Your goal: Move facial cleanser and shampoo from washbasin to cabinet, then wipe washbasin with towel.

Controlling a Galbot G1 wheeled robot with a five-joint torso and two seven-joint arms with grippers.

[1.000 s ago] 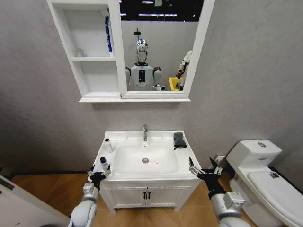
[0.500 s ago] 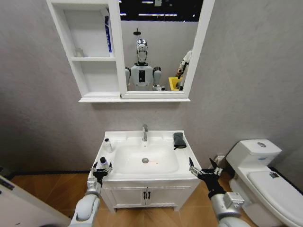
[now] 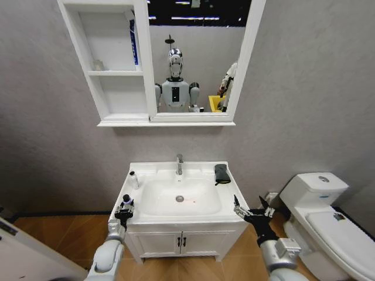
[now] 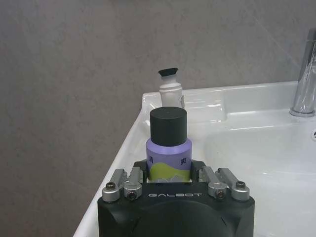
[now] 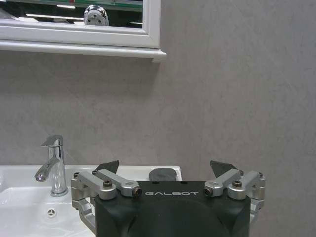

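Closing in since a second ago, left pincer (image 3: 124,209) now grips purple bottle (image 4: 168,148); right pincer (image 3: 252,211) spread wide.

- I'm in a bathroom, or a mock-up of one: a white ceramic washbasin (image 3: 180,199) with a chrome tap (image 3: 179,164) sits on a two-door vanity (image 3: 181,241) before me.
- A white toilet (image 3: 326,216) stands to my right.
- On the grey wall hangs a white-framed mirror (image 3: 196,58) joined to an open-shelf cabinet (image 3: 111,64).
- The floor (image 3: 64,234) is wood-patterned.
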